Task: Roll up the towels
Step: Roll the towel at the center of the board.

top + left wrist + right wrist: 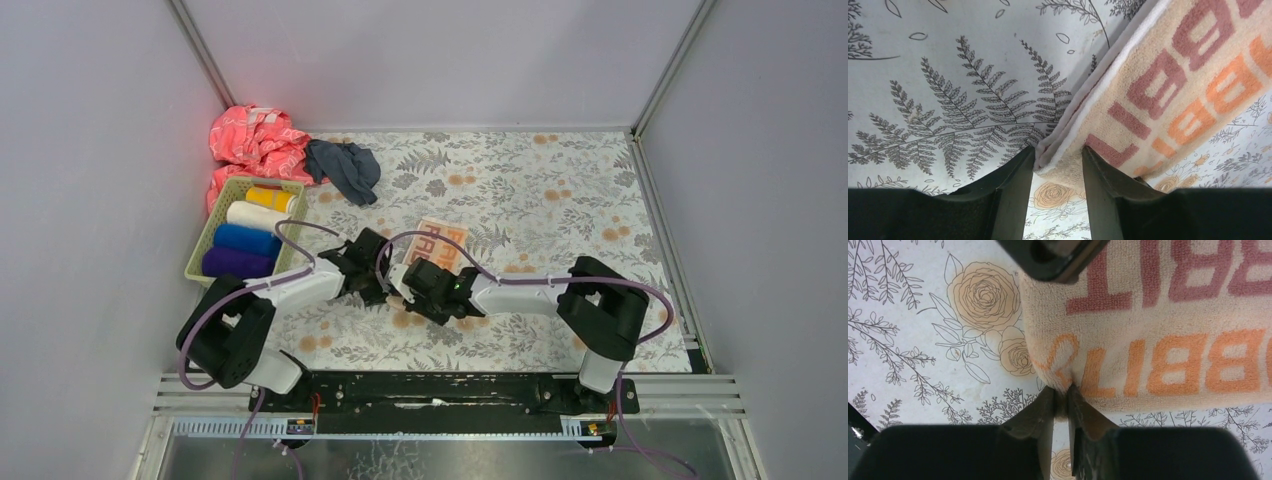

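Observation:
The cream "RABBIT" towel point(447, 238) lies flat on the floral cover at mid-table. Both grippers are at its near edge. My left gripper point(373, 272) holds the folded near-left corner between its jaws; in the left wrist view the gripper point(1058, 152) has the thick corner of the towel point(1173, 90) filling the gap. My right gripper point(415, 282) is pinched tight on a small fold of the towel's near edge, as the right wrist view point(1062, 390) shows under the orange lettering point(1158, 365). The dark grey-blue towel point(345, 168) lies crumpled at the back left.
A green basket point(207, 232) at the left holds yellow point(270, 198), white point(255, 215), blue point(245, 240) and purple point(238, 263) rolls. A pink patterned cloth point(255, 140) is bunched in the back left corner. Walls enclose the table on three sides.

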Controlling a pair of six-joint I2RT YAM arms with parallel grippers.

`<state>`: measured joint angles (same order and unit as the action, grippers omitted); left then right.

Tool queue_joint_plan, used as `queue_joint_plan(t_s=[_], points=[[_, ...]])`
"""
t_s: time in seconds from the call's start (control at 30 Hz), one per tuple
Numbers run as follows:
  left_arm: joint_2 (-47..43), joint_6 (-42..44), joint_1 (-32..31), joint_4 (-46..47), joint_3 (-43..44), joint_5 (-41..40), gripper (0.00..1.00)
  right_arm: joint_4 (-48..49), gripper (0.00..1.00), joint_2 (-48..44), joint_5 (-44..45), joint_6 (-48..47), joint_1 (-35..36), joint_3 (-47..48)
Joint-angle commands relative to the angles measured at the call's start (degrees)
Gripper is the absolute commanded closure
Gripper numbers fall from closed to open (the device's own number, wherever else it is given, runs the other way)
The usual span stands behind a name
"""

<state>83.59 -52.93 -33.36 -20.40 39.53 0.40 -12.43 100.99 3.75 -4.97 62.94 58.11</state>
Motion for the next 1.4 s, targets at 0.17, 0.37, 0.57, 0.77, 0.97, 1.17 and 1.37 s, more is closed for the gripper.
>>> queue_joint_plan(t_s=[0.17,0.37,0.57,0.77,0.97,1.17,1.37], points=[[-2.6,2.0,4.7,-3.8,-3.6,-4.7,0.52,0.1,1.00,3.2,-12.7,7.8,-1.1,1.8],[-13.1,-0.1,4.9,-8.8,-3.5,-6.8,0.39,5.6,1.00,3.1,-27.5,16.1,-8.7,0.1],[-18.0,-3.0,4.9,-9.1,-4.9,-2.2,0.36,14.1,1.00,3.7,-41.4,24.7,-15.6,-4.3],[-15.5,-4.1,4.3,-5.8,-4.4,1.3,0.36,22.6,1.00,6.8,-48.6,33.6,-19.8,-7.7],[-12.2,-4.7,3.8,-2.1,-4.1,1.7,0.39,22.8,1.00,10.0,-51.9,36.6,-22.7,-7.7],[-5.2,-3.8,3.8,0.4,-1.0,0.7,0.42,22.4,1.00,11.1,-51.6,36.5,-23.1,-7.6],[-0.9,-3.2,3.8,1.3,-0.6,0.2,0.57,23.1,1.00,11.3,-52.2,37.8,-23.7,-7.8]])
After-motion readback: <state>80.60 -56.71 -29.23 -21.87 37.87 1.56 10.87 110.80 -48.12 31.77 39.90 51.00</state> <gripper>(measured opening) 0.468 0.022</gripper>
